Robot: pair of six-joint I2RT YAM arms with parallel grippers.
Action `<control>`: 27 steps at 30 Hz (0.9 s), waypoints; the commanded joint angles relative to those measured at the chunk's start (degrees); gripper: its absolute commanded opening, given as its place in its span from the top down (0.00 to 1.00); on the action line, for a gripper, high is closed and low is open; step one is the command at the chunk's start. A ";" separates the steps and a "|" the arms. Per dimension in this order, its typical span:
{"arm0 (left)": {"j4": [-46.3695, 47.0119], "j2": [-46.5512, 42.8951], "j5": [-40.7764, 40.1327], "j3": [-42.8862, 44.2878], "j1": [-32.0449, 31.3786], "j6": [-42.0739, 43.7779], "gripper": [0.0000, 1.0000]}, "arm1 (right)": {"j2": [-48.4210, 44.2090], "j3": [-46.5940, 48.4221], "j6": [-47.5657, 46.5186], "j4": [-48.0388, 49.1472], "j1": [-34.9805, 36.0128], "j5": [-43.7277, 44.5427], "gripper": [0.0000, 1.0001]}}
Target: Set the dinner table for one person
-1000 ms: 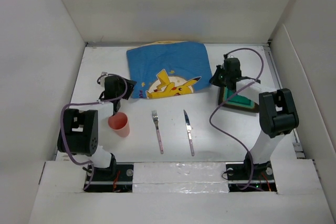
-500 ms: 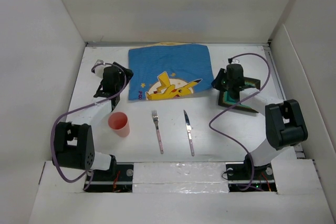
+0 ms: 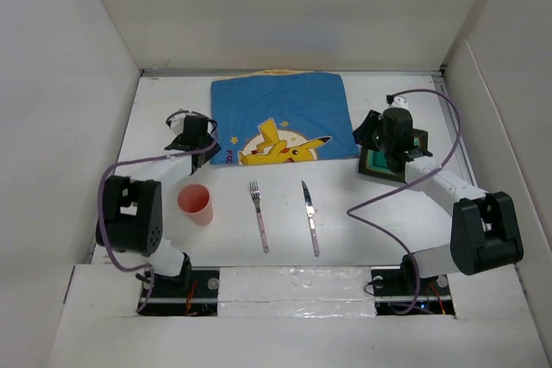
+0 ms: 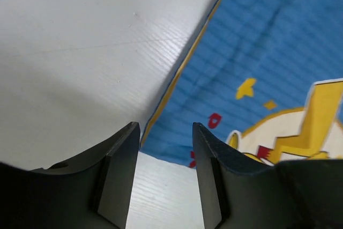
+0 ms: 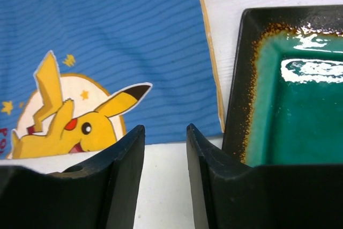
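Note:
A blue placemat [image 3: 280, 118] with a yellow cartoon figure lies flat at the back of the white dinner table [image 3: 371, 221]. In front of it sit a pink cup [image 3: 196, 204], a fork [image 3: 259, 215] and a knife [image 3: 310, 217]. A green plate with a dark rim [image 3: 405, 157] rests right of the mat. My left gripper [image 3: 207, 147] [image 4: 165, 170] stands open at the placemat's [image 4: 268, 52] near left corner, with the mat's corner between its fingers. My right gripper [image 3: 369, 140] [image 5: 165, 164] is open too, over bare table between the placemat's [image 5: 118, 30] near right corner and the plate [image 5: 300, 105].
White walls [image 3: 78, 84] enclose the table on the left, back and right. The plate lies close to the right wall. Both arm bases sit at the near edge, with cables looping above the table by each arm.
The placemat was rumpled and now lies flat and squared. My right gripper has opened and drawn back toward the plate. My left gripper has turned and shifted a little by the mat's left corner.

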 commanded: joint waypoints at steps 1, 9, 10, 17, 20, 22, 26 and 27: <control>-4.24 5.37 1.21 4.34 0.15 4.93 0.59 | -2.67 -2.01 -1.19 3.88 0.87 0.51 0.59; -5.05 12.06 4.55 7.60 1.73 7.59 0.75 | -4.35 -2.46 -1.37 5.20 2.71 -0.11 0.58; -4.69 12.24 6.12 7.51 3.04 7.67 0.79 | -4.26 -2.46 -1.37 5.37 2.71 -0.20 0.58; -6.35 14.09 0.96 10.15 3.67 6.27 1.00 | -4.70 -2.20 -1.54 5.02 3.33 0.77 0.56; -7.15 14.00 1.12 11.38 3.67 5.65 0.95 | -4.17 -1.93 -1.63 4.67 3.85 0.86 0.50; -6.54 13.30 2.44 10.68 3.67 5.56 0.82 | -4.00 -1.76 -1.63 4.59 3.86 1.03 0.47; -5.65 8.05 3.32 9.18 3.67 4.95 0.27 | -4.26 -0.97 -1.72 3.27 3.33 0.77 0.44; -5.83 6.54 3.24 9.10 3.67 4.60 0.19 | -5.22 -0.79 -1.72 2.22 3.33 0.68 0.42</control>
